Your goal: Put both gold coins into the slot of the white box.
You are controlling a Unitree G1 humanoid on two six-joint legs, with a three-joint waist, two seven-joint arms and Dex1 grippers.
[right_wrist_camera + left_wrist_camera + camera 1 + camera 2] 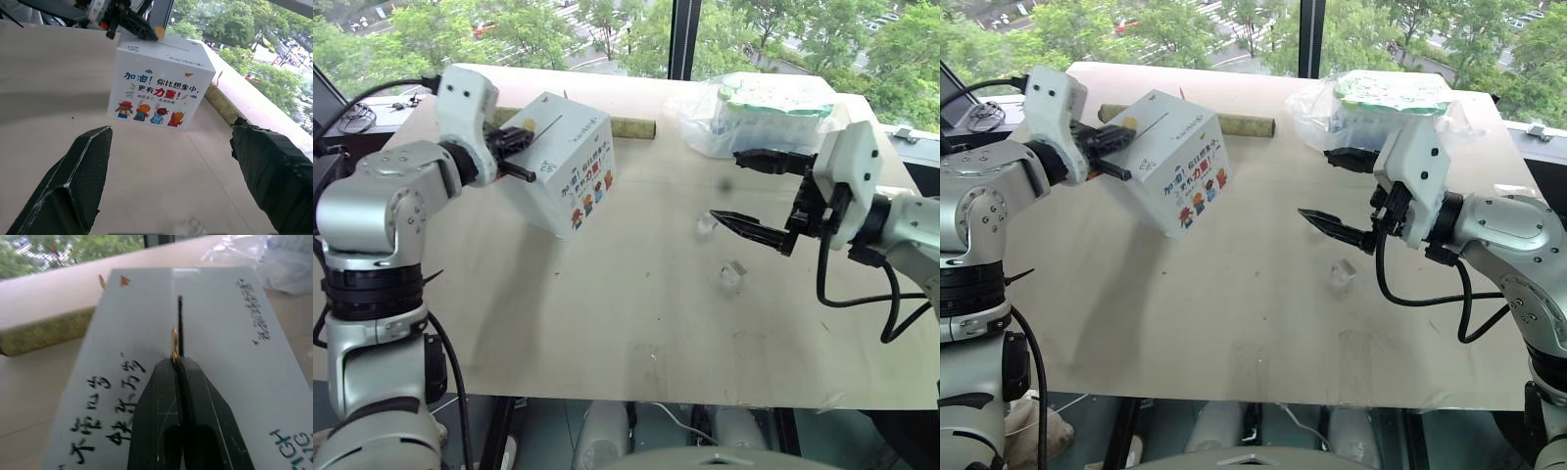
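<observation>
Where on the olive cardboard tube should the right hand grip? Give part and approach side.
Probably the exposed right stretch of the olive cardboard tube, from above, across its width: it lies flat, its middle behind the white cardboard box.

place: upper-floor lab or office | evidence: test table (636,323), window (607,29) above treetops

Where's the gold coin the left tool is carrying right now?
The tiny round gold coin is pinched edge-on at the tips of the left tool, right beside the thin dark slot on top of the white cardboard box, at the table's far left.
</observation>
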